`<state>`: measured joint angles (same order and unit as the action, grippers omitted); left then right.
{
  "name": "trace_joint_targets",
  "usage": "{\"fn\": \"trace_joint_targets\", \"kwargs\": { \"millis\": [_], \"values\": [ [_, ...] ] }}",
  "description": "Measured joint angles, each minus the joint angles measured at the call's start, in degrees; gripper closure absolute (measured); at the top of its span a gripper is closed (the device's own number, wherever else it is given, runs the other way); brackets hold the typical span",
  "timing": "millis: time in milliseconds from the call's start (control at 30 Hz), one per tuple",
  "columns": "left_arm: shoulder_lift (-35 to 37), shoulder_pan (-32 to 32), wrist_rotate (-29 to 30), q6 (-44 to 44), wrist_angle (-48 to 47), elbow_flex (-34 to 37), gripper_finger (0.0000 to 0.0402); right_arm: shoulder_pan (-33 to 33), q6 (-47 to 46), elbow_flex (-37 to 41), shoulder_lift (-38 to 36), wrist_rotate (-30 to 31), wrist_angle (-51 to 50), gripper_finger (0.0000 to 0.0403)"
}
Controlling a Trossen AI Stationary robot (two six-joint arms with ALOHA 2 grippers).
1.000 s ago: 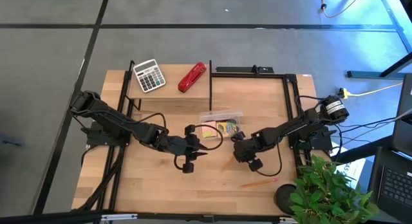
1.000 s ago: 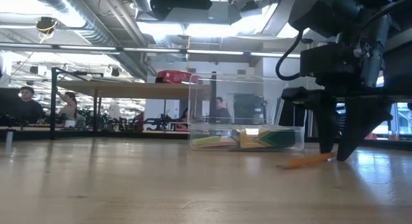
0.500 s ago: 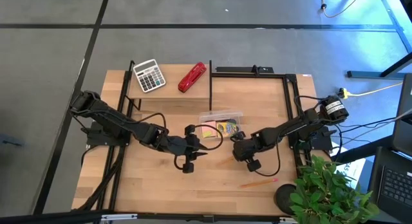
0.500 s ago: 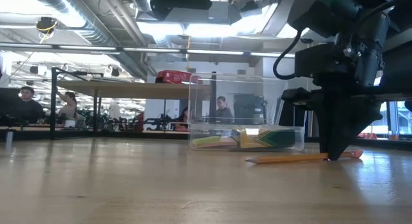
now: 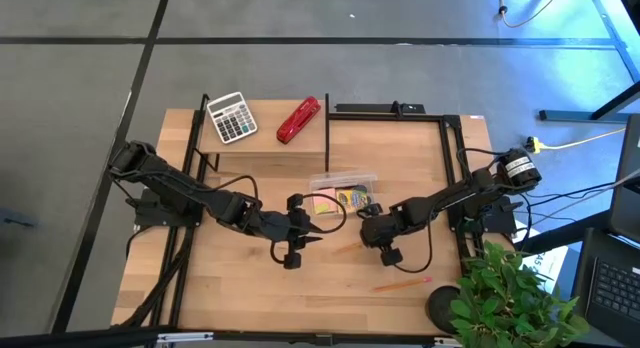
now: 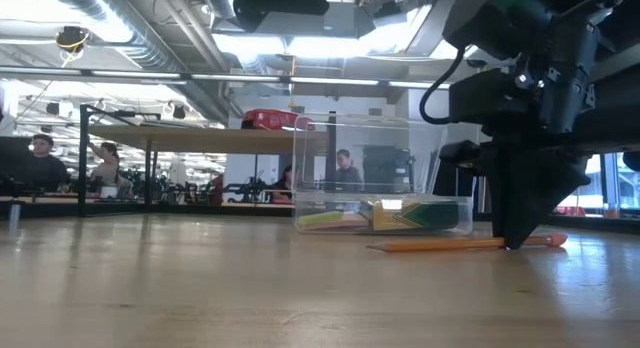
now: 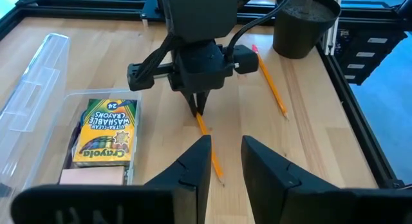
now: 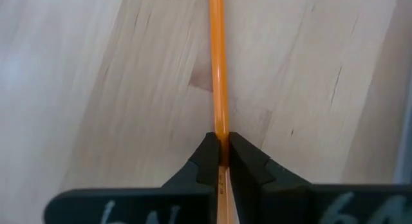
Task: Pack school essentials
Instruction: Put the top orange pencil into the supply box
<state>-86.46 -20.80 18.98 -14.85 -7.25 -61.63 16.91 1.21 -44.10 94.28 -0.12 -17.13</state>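
Near the centre of the high view, a clear plastic rectangular box [image 5: 343,193] sits on the light wooden table [image 5: 240,288]. Inside it lie a yellow-green cardboard crayon box [image 7: 108,132] and, against that box's end, a pink sticky-note pad [image 7: 92,176]; in the low view both rest flat on the box floor. The container's clear lid [image 7: 32,82] stands open, hinged to its back edge.

Just right of centre in the high view, the right gripper [image 5: 372,240] points down at the table, its two dark fingers [image 8: 207,161] pinched narrowly on a thin orange wooden pencil [image 8: 217,69]. In the low view this pencil [image 6: 450,244] lies flat on the tabletop in the lower right, with the fingertips clamped near its eraser end.

The left gripper [image 5: 312,236] hangs just left of centre, close to the container, with its fingers a narrow gap apart and nothing between them.

A second orange pencil [image 5: 402,283] lies lower right, near a dark plant pot [image 5: 443,306].
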Motion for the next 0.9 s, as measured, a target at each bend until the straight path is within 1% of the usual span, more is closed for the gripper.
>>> {"fn": "trace_joint_targets", "kwargs": {
  "millis": [367, 500, 700, 800, 900],
  "values": [
    [0.0, 0.0, -0.1, 0.0, 0.0, 0.0, 0.0324, 0.1, -6.8, 0.1, -3.6, -1.2, 0.3, 0.0381],
    [0.0, 0.0, -0.1, 0.0, -0.1, 0.0, 0.0324, 0.1, -7.1, 0.1, -5.5, -1.1, -0.1, 0.0381],
    [0.0, 0.0, -0.1, 0.0, -0.1, 0.0, 0.0324, -0.2, -8.5, -0.1, -8.9, 1.9, -1.1, 0.0381],
    [0.0, 0.0, -0.1, 0.0, -0.1, 0.0, 0.0324, -1.4, -8.6, -2.3, -9.4, 1.9, -4.1, 0.0381],
    [0.0, 0.0, -0.2, 0.0, -0.1, 0.0, 0.0324, -3.4, -6.9, -6.3, -9.4, 2.7, -9.2, 0.0381]
  ]
}}
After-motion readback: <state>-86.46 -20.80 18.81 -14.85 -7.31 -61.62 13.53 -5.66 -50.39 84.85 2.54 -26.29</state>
